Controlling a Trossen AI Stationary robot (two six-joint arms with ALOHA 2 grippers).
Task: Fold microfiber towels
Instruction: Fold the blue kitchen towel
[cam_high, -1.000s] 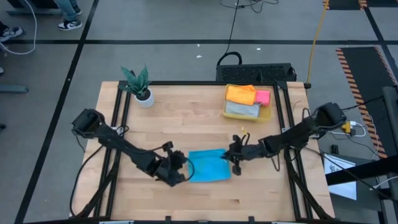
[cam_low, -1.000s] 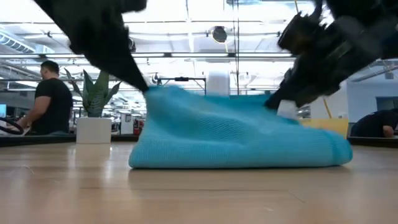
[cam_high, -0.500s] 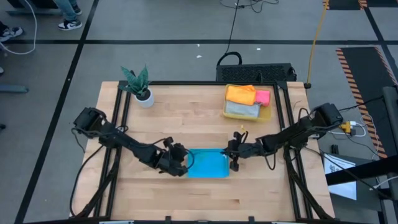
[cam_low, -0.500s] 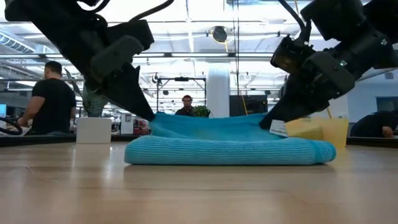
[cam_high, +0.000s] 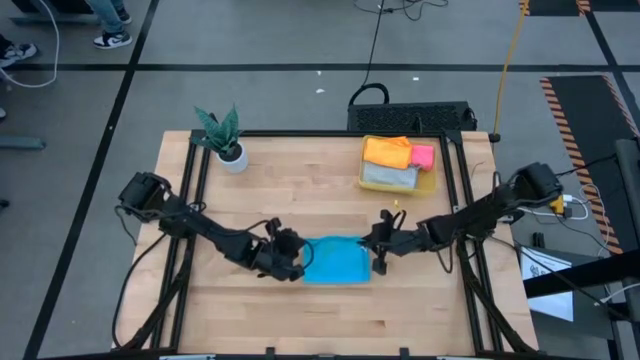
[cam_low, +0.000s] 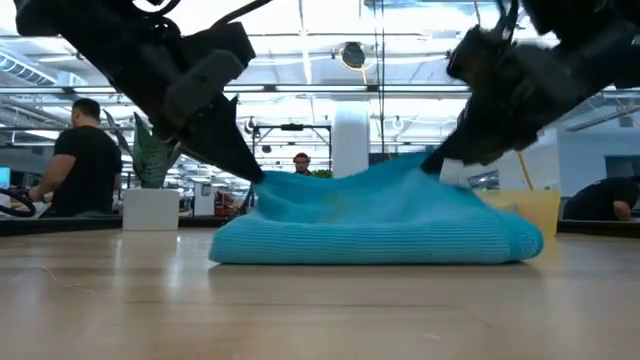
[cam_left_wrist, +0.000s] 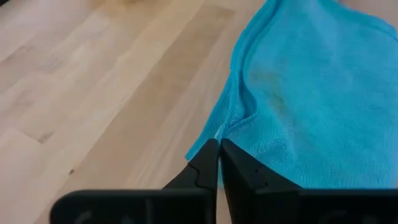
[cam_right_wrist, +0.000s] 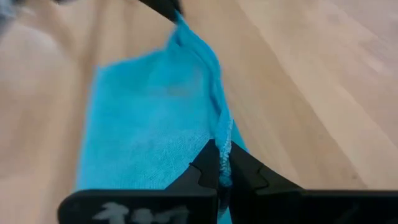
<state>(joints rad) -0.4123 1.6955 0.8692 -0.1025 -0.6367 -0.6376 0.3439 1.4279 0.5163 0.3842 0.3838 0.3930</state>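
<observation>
Towel (cam_high: 334, 263) in bright blue lies near the front middle of your surface (cam_high: 300, 190), folded over with its thick rounded fold toward the low camera. Your left tool (cam_high: 296, 262) is at the towel's left edge, fingers pressed together and pinching the hem; the left wrist view shows the hem caught right at the fingertips (cam_left_wrist: 208, 160). Your right tool (cam_high: 377, 250) is at the towel's right edge, likewise pressed together on the hem, with the cloth running between its fingers in the right wrist view. In the low view both tools hold their pinched edges raised above the lower layer, and the two sides sit at about the same height, and the top layer sags between them. A yellow bin (cam_high: 398, 183) at the back right holds orange (cam_high: 387, 151), pink (cam_high: 423, 156) and grey (cam_high: 389, 175) towels. A plant (cam_high: 224, 140) stands at the back left.
</observation>
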